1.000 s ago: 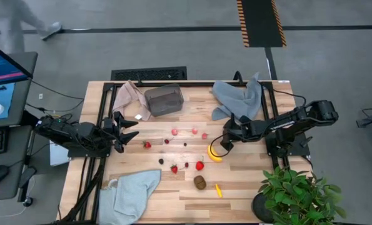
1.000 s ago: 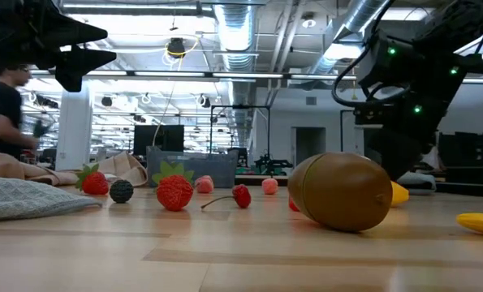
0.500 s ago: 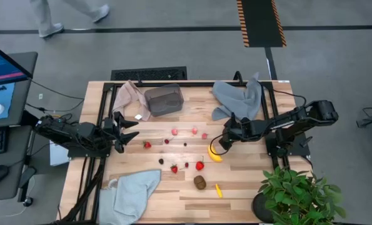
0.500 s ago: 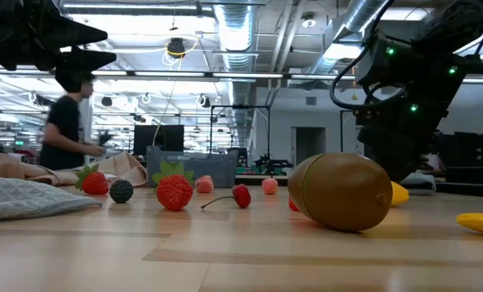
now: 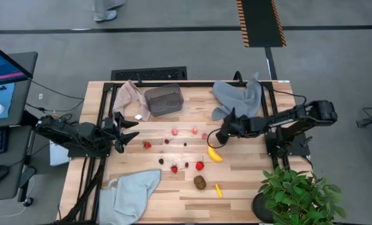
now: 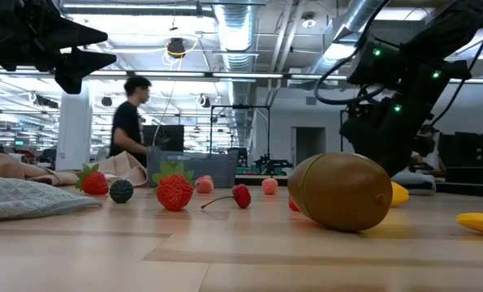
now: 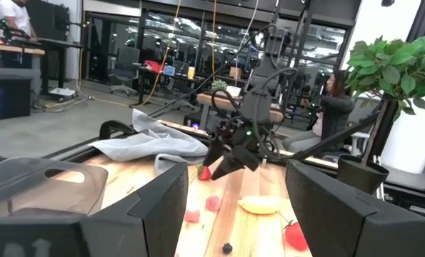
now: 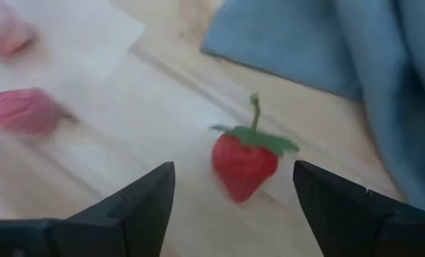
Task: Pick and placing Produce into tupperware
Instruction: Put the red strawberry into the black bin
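Observation:
My right gripper [image 5: 216,139] is open and slants down over the table's right middle. Just ahead of its fingertips [image 8: 233,214] a red strawberry [image 8: 244,165] with a green stem lies on the wood, untouched. The yellow banana [image 5: 215,154] lies just nearer than that gripper. Pink berries [image 5: 195,130], dark berries [image 5: 167,141], more strawberries [image 5: 199,165], the kiwi [image 5: 200,182] and a small yellow piece [image 5: 219,190] lie scattered mid-table. The grey tupperware [image 5: 164,100] stands at the far left-centre. My left gripper [image 5: 132,131] waits open at the left edge.
A grey-blue cloth [image 5: 239,97] lies bunched at the far right, just beyond my right gripper. A beige-pink cloth [image 5: 129,97] sits beside the tupperware, another blue cloth [image 5: 135,190] lies at the near left, and a potted plant [image 5: 298,194] stands at the near right corner.
My right gripper has swung from over the banana toward the table's far edge, rolled its wrist and opened its fingers. A person has walked across the room behind the table.

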{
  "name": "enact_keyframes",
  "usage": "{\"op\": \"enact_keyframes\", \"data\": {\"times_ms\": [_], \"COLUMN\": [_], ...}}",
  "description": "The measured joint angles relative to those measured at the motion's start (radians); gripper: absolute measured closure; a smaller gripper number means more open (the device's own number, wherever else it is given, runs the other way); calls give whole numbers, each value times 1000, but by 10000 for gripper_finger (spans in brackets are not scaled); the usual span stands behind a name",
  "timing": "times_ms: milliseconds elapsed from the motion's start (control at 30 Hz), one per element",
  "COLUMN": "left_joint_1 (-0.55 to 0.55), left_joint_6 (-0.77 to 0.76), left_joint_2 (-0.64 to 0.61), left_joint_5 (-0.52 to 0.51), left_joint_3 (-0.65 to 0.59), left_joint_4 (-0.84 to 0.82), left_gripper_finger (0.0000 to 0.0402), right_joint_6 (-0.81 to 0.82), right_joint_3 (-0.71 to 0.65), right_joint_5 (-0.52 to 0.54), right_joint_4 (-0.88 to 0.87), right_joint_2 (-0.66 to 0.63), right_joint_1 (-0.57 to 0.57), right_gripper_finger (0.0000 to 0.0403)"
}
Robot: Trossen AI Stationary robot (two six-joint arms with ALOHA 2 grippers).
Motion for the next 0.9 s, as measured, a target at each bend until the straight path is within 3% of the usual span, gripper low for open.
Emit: {"op": "enact_keyframes", "data": {"times_ms": [367, 900], "left_joint_1": [0, 0], "left_joint_6": [0, -5], "left_joint_2": [0, 0], "left_joint_5": [0, 0], "left_joint_3": [0, 0], "left_joint_4": [0, -4], "left_gripper_finger": [176, 176], "right_joint_6": [-15, -11], "right_joint_3": [0, 0], "right_joint_5": [-6, -40], "right_joint_4": [4, 4], "right_joint_2": [0, 0], "right_joint_1": [-46, -46], "right_gripper_finger": [96, 167]}}
